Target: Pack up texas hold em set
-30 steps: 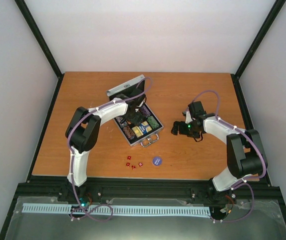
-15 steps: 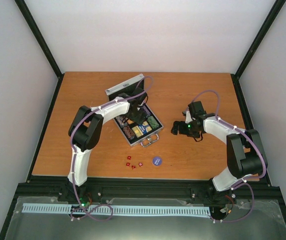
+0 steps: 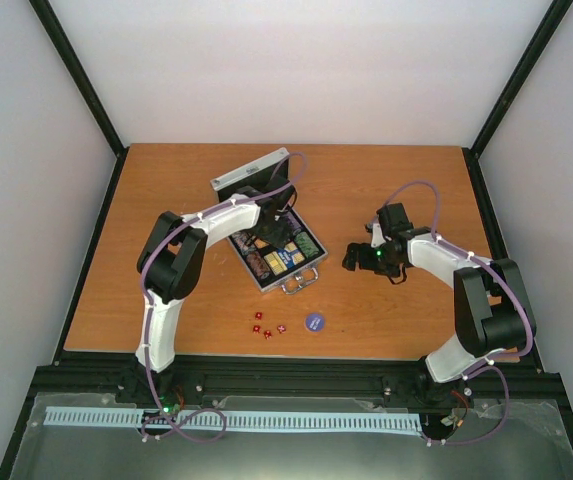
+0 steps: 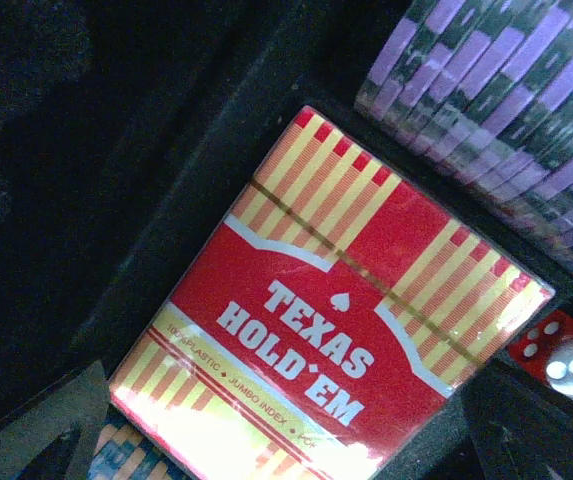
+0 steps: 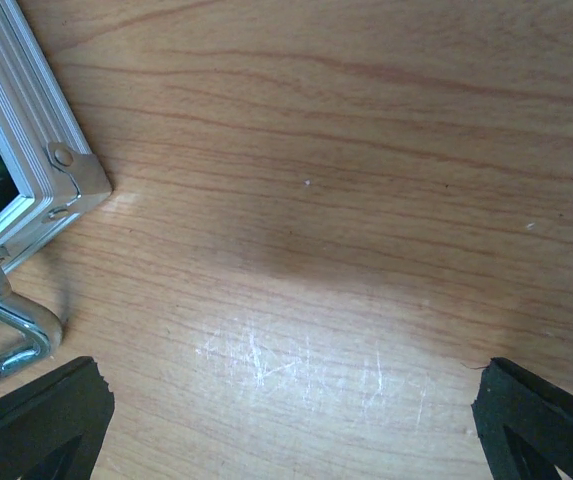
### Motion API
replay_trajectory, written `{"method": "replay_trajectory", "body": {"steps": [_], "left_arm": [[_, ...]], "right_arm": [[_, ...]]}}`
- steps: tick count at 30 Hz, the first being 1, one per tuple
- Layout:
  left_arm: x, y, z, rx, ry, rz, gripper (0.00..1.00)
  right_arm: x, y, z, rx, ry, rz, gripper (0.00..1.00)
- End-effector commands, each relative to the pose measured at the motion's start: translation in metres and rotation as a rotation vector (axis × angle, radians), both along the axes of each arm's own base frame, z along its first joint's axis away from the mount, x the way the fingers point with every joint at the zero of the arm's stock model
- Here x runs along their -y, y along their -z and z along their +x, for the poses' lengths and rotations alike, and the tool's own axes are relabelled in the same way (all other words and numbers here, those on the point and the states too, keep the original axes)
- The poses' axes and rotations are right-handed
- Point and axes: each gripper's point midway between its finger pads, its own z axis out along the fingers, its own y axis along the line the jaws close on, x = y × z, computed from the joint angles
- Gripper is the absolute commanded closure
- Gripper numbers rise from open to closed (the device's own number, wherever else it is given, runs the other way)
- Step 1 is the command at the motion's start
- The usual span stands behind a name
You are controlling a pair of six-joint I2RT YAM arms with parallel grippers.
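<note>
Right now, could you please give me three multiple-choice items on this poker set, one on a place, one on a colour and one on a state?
1. Where does the blue-purple disc lie?
A. On the table, in front of the case
B. Inside the case
C. On top of the card box

2. What is the main colour of the card box?
A. Green
B. Red
C. Black

3. What state is the case in?
A. Shut and latched
B. Turned upside down
C. Open, with its lid raised

Answers:
1. A: the top view shows the disc on bare wood, nearer the arms' bases than the case.
2. B: the left wrist view shows a red face with yellow stripes.
3. C: the top view shows the lid tilted up behind the tray, with the contents uncovered.
</note>
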Motion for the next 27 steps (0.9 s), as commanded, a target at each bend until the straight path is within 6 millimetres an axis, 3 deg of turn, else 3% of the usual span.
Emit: {"method": "replay_trajectory", "body": {"steps": [1, 9, 16, 19, 23, 27], "left_arm": [[-0.011, -0.024, 0.007, 0.076, -0.03, 0.045, 0.0], [0.005, -0.063, 0.006, 0.099, 0.049, -0.044, 0.0], [0.013, -0.09, -0.023, 0.05, 0.183, -0.123, 0.0], [0.016, -0.102, -0.057, 0.009, 0.239, -0.21, 0.0], [0.028, -0.118, -0.122, -0.029, 0.356, -0.284, 0.0], [0.043, -0.115, -0.18, -0.074, 0.459, -0.264, 0.0]], "right_arm": [[-0.001, -0.004, 0.001, 0.019, -0.005, 0.022, 0.0], [-0.002, -0.007, -0.002, 0.017, -0.008, 0.03, 0.0], [-0.001, -0.007, -0.005, 0.013, -0.016, 0.023, 0.0], [0.001, -0.008, -0.007, 0.015, -0.016, 0.017, 0.0], [0.002, -0.01, -0.007, 0.018, -0.016, 0.009, 0.0], [0.002, -0.009, -0.008, 0.014, -0.011, 0.011, 0.0]]}}
